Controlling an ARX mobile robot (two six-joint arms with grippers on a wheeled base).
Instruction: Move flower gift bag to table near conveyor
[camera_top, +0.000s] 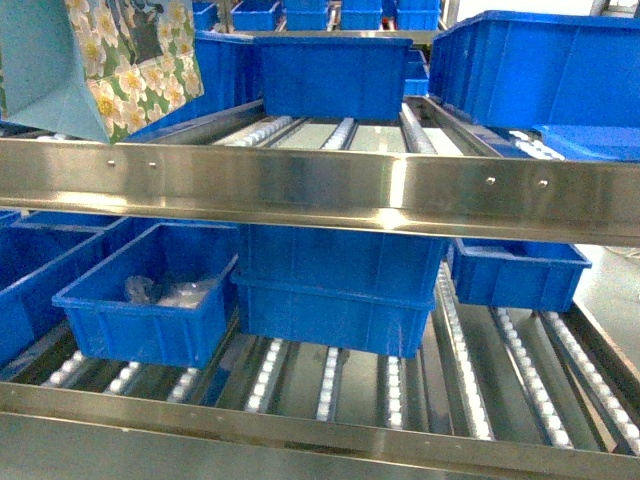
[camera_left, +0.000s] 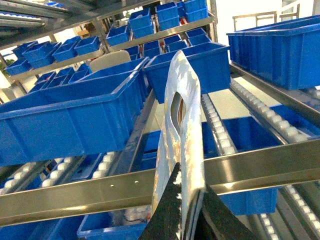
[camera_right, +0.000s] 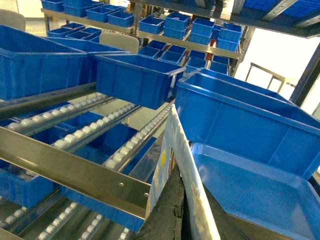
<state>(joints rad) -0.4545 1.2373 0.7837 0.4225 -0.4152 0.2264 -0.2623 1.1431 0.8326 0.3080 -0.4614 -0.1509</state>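
— Right, we are holding the glossy paper gift bag printed with pale flowers (camera_top: 120, 60) up at the top left, above the shiny steel-framed roller conveyor (camera_top: 320, 185); where are we gripping?

— Left gripper (camera_left: 192, 212) is pinching its thin edge below the cut-out handle; the right gripper (camera_right: 185, 210) is clamping another creased rim. We are judging it best to lift evenly, clearing the blue plastic bins (camera_top: 330, 75).

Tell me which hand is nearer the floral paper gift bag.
Can't be told for sure. The left hand clamps the floral paper gift bag. The right hand pinches a pale sheet beside a blue plastic bin; possibly the same bag, unclear.
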